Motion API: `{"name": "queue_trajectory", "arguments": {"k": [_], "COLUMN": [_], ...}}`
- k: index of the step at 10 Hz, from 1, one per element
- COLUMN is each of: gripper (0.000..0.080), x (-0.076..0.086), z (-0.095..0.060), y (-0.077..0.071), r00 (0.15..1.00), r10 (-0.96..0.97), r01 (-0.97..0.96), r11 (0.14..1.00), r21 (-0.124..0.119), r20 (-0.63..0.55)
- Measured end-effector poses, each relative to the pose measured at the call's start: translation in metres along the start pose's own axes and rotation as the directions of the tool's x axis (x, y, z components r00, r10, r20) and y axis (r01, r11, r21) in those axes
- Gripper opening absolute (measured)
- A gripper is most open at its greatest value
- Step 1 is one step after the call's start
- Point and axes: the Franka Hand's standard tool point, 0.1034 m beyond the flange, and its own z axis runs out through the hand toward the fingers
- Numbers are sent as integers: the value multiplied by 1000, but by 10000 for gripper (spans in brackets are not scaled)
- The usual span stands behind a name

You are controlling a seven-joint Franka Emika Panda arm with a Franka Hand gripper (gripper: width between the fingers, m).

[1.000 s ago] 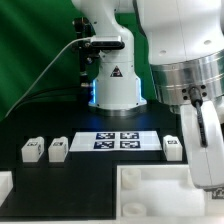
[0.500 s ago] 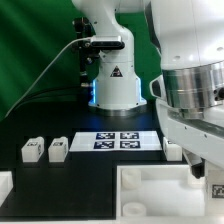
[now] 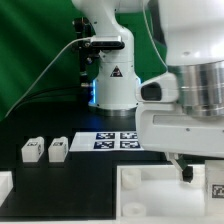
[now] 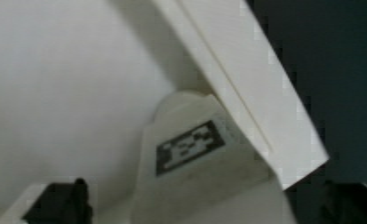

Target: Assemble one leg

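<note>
Two legs [image 3: 32, 150] [image 3: 58, 149], small white blocks with tags, stand at the exterior view's left on the black table. Another tagged leg [image 3: 215, 190] shows at the right edge. My gripper [image 3: 185, 171] hangs low over the far right part of the large white panel [image 3: 150, 190]; the arm's body hides most of it. In the wrist view a tagged leg [image 4: 198, 145] lies against a long white wall of the panel [image 4: 251, 80], ahead of my gripper [image 4: 198, 205]. Two dark fingertips show, one at each side of the leg. The jaws stand apart with nothing held.
The marker board [image 3: 112, 141] lies in the middle of the table, behind the panel. The robot's base [image 3: 112, 85] stands behind it. A white part [image 3: 5, 184] sits at the exterior view's lower left corner.
The arm has come down and swung towards the exterior view's left. Its body now hides the leg that stood right of the marker board.
</note>
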Motion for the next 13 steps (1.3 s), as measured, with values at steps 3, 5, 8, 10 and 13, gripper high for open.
{"name": "queue_trajectory", "arguments": {"k": [3, 5, 8, 10, 13], "gripper": [522, 290, 291, 291, 292], "x": [0, 0, 0, 2, 3], "z": [2, 2, 2, -2, -1], "y": [3, 2, 1, -1, 5], "r00": [999, 997, 933, 648, 210], "r10": [-34, 82, 359, 762, 976], "r01": [34, -82, -359, -762, -977], "r11": [999, 997, 933, 648, 211], "r21": [-1, 0, 1, -18, -28], "r20": [2, 3, 4, 3, 60]}}
